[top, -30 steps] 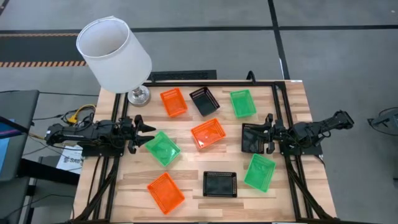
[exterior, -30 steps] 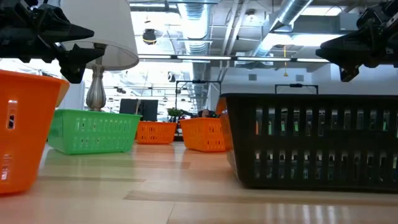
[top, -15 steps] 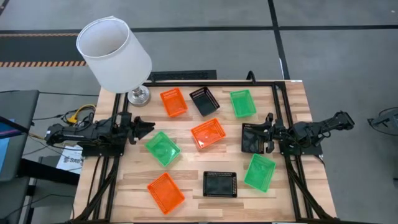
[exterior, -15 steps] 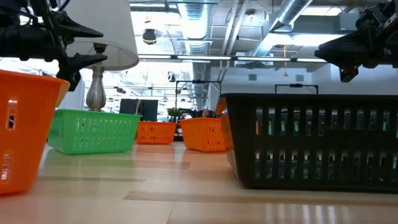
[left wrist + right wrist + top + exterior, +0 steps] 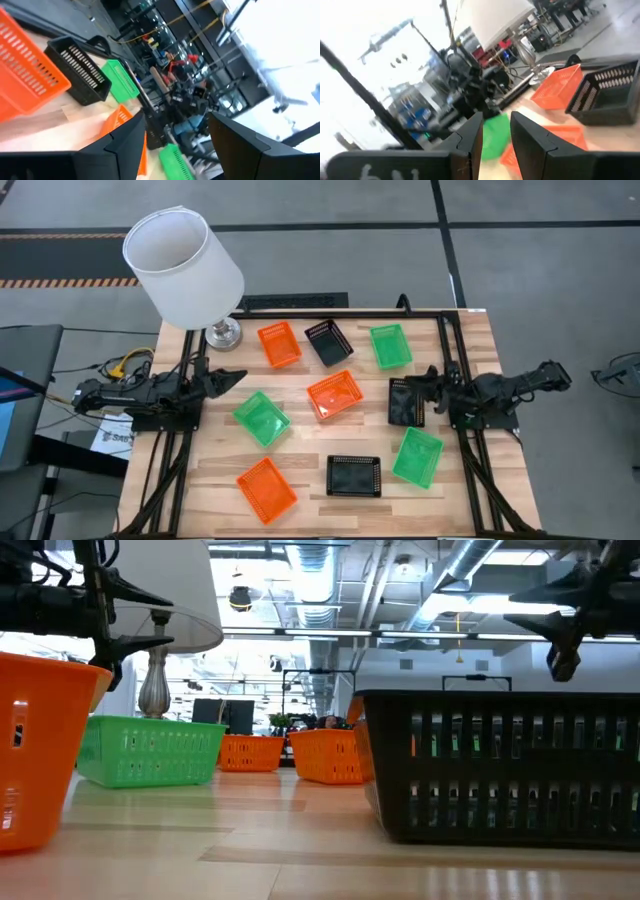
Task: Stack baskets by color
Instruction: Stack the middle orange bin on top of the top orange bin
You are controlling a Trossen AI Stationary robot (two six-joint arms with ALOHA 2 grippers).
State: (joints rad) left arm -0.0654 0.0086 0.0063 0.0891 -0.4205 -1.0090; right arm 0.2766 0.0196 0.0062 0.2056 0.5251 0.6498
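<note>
A: Orange, green and black baskets (image 5: 334, 395), 9 in all, lie scattered singly over the wooden bench (image 5: 470, 490)?
B: Yes. Left hand (image 5: 232, 377) spread at its edge; right hand (image 5: 430, 393), fingers nearly together, empty beside a black basket (image 5: 405, 402).

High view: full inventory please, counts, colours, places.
Orange baskets: 3; back left-centre, centre, front left.
Green baskets: 3; back right, left-centre, front right.
Black baskets: 3; back centre, right-centre, front centre.
Lamp: 1, white shade, back-left corner.
Table: 1, wood.
Left claw: open, empty, left edge.
Right claw: at the right-centre black basket.
</note>
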